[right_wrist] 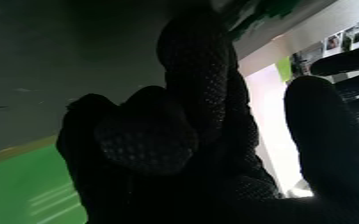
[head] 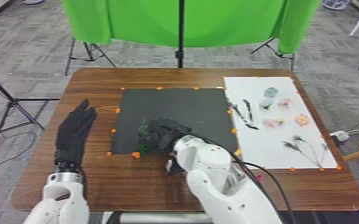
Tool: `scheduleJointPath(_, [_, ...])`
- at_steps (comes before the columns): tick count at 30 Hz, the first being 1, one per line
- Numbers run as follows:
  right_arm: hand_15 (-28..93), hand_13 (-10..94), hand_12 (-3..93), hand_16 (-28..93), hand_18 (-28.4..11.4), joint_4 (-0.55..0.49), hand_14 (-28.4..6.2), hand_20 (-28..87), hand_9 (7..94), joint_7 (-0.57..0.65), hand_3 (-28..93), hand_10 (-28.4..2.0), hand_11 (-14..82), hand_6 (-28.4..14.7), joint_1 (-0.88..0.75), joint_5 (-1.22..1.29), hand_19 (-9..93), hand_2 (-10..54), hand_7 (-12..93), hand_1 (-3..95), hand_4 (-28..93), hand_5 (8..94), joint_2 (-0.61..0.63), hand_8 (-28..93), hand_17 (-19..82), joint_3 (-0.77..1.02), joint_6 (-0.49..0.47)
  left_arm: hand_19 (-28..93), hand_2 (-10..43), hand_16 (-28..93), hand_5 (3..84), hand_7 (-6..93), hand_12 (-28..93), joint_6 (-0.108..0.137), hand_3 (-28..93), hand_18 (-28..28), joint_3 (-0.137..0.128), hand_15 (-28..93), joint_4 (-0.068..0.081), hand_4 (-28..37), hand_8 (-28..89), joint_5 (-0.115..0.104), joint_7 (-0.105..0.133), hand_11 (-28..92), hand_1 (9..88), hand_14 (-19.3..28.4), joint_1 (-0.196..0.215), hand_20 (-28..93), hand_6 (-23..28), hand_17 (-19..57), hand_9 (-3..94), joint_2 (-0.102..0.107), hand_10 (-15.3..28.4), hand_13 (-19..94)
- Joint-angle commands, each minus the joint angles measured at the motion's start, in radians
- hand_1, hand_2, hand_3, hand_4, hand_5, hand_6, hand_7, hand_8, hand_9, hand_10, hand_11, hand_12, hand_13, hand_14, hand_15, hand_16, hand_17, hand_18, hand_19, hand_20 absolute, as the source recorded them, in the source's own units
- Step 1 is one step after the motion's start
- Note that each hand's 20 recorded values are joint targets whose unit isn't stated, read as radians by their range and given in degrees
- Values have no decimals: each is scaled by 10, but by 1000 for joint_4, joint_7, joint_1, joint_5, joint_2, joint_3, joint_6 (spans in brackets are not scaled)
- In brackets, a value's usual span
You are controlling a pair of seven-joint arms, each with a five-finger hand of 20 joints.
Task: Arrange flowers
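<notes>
The green sprig (head: 143, 142) is by the near left part of the black mat (head: 171, 102), just to the left of the right hand (head: 167, 133). Its long side runs from near the robot to away from it, so it goes almost the same way as the mat's left edge. The right hand is much the nearer one and seems to touch it. In the right wrist view, some fingers (right_wrist: 144, 132) are bent in and one is long and straight, with green leaves beside its tip. They seem to pinch the sprig (that is my best guess, as the black glove hides the stem and the pinching spot). I cannot tell if the sprig lies flat or is held a bit up.

The left hand (head: 74, 131) is over the worktop (head: 100, 80), left of the mat and well apart from the sprig. Its fingers are straight and about half spread.

On the white sheet (head: 255, 157) to the right are a pink flower (head: 284, 101), a blue flower (head: 271, 92) and some thin stems (head: 318, 152). I think the job is near its end. Next, the right hand should let go gently and lift away to the right, or the leaves could catch on the glove and turn.
</notes>
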Motion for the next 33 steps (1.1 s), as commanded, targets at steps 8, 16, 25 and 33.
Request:
scheduleJointPath(8, [606,937,243,300,-113,45,-48,566,909,-10,636,-134,413,-36,-7,-8,932,161,149,166,-13,780,-57,-78,694,-20,-37,17,-3,7,411,57,89,0,679,95,6,79,0,-283,-59,-6,-4,98,175,132,2,183,34,66,383,-10,121,299])
scheduleJointPath(16, [603,937,245,301,-113,-74,-48,563,908,43,639,-135,413,-34,3,127,932,131,162,176,-6,778,53,-71,692,25,-24,17,-3,7,411,56,90,-11,680,95,-2,78,-4,-283,-59,-6,-10,99,175,132,11,183,33,66,383,-18,122,299])
scheduleJointPath(25, [576,898,252,314,-125,-326,-55,533,862,109,638,-147,367,-34,-85,255,932,6,184,249,-36,759,309,-59,638,359,28,17,-3,8,411,56,92,-12,680,95,-23,80,-28,-283,-59,-1,-14,103,175,134,40,183,34,66,385,-24,122,304])
scheduleJointPath(33, [607,823,258,314,-134,-387,-72,541,769,115,518,-163,243,-45,-344,66,932,-95,156,291,-155,690,451,-53,584,719,137,17,-5,9,412,56,92,-6,682,95,-34,83,-48,-283,-58,7,-21,106,183,137,58,183,35,66,389,-23,123,311])
